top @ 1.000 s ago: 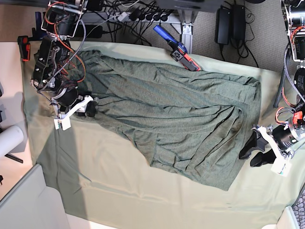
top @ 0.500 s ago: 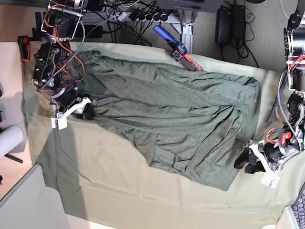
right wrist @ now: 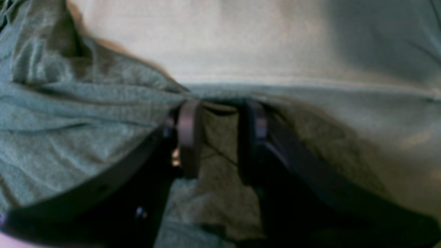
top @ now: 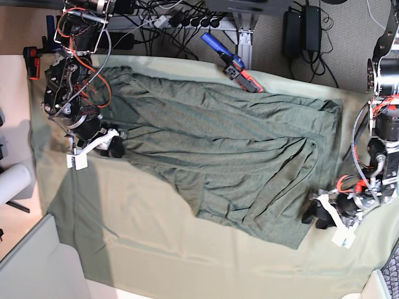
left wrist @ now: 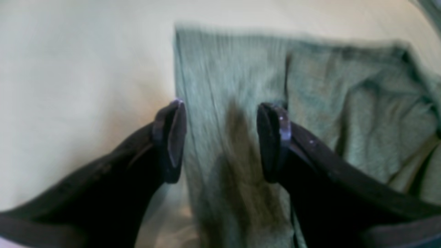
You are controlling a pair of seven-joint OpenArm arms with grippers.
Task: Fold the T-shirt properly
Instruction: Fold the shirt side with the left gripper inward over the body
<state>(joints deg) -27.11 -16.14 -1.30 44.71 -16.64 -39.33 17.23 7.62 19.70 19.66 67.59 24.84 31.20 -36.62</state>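
1. The T-shirt lies spread and wrinkled across the pale green table cloth, running from the far left edge by one arm to the right side by the other.
2. The left gripper sits low at the shirt's lower right corner in the base view. Its two dark fingers stand well apart, and a strip of shirt fabric runs between them.
3. One left finger is right at the edge of that strip, over the bare cloth; the other is over the shirt. The jaws are parted and nothing is pinched. I cannot tell whether the tips press on the fabric, as the wrist view is blurred.
4. The right gripper is at the shirt's left edge in the base view. Its fingers have a narrower gap, with a bunched fold of shirt sitting in it.
5. The fabric gathers into creases that meet at the right fingertips, along the shirt's border with the cloth. Whether these jaws are actually clamping the fold I cannot tell.
6. A blue and red tool lies at the far edge of the cloth, just beside the shirt's top border.
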